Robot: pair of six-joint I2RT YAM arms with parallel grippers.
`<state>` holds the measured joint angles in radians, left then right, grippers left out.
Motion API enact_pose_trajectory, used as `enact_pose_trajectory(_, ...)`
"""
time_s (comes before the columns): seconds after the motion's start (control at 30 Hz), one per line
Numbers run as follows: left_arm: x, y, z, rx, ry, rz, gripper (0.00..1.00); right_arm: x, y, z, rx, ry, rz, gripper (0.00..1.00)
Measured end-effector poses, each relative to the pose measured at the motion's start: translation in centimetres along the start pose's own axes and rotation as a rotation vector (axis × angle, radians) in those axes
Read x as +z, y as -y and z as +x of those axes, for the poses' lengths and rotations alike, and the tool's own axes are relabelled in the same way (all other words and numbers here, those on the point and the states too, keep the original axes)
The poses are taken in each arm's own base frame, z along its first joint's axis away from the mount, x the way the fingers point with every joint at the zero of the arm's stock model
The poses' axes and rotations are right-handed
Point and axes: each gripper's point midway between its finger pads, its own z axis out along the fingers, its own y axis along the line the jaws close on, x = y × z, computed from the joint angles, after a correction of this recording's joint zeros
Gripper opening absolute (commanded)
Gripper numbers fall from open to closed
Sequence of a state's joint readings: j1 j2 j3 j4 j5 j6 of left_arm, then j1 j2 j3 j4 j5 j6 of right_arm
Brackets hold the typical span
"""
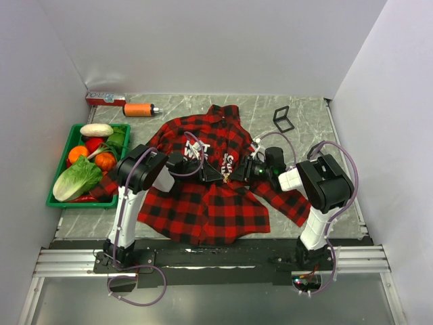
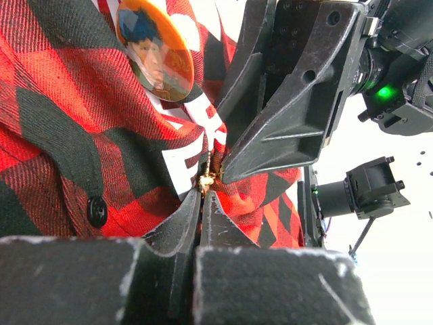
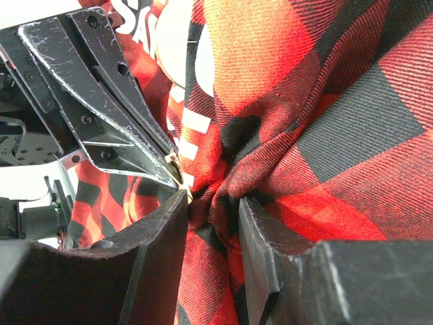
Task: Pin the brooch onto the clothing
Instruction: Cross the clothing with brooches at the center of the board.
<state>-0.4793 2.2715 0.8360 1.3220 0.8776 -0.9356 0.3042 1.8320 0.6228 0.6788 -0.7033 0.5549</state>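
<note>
- left claw [image 2: 203,198]: closed, a gold bit [image 2: 206,179] at its tips.
- right claw [image 3: 213,206]: pinching bunched shirt [image 3: 325,101], tips just beside left claw's.
- brooch [image 2: 154,49]: on shirt, just beyond left claw.

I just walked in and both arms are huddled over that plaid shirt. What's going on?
Both arms are working at the chest of the plaid shirt. The right gripper has a bunched fold of the fabric pinched between its fingers. The left gripper, fingers shut, has its tips at a small gold piece beside that fold, probably the pin. The round orange brooch lies against the shirt close by; whether it is fastened cannot be told.
</note>
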Motion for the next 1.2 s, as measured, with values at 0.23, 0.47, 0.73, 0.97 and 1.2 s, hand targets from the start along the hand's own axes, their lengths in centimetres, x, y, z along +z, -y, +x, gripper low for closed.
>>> enact_pose_trajectory(0.23,0.01,0.01,0.02,0.004,-0.001,0.001,0.01,0.00,-0.04,-0.02,0.005,0.001,-0.001,0.43)
enact_pose_trajectory(0.47,0.01,0.01,0.02,0.005,-0.001,0.001,0.01,0.04,-0.17,-0.12,0.024,0.004,-0.007,0.43)
enact_pose_trajectory(0.73,0.00,0.04,0.04,0.008,-0.002,0.003,0.01,0.08,-0.20,-0.15,0.037,0.006,-0.011,0.43)
enact_pose_trajectory(0.97,0.00,0.03,0.07,0.008,-0.004,0.003,0.01,0.13,-0.19,-0.10,0.050,0.003,-0.021,0.41)
enact_pose_trajectory(1.2,0.62,-0.23,-0.05,0.017,-0.032,-0.003,0.01,0.14,-0.18,-0.09,0.036,-0.001,-0.022,0.40)
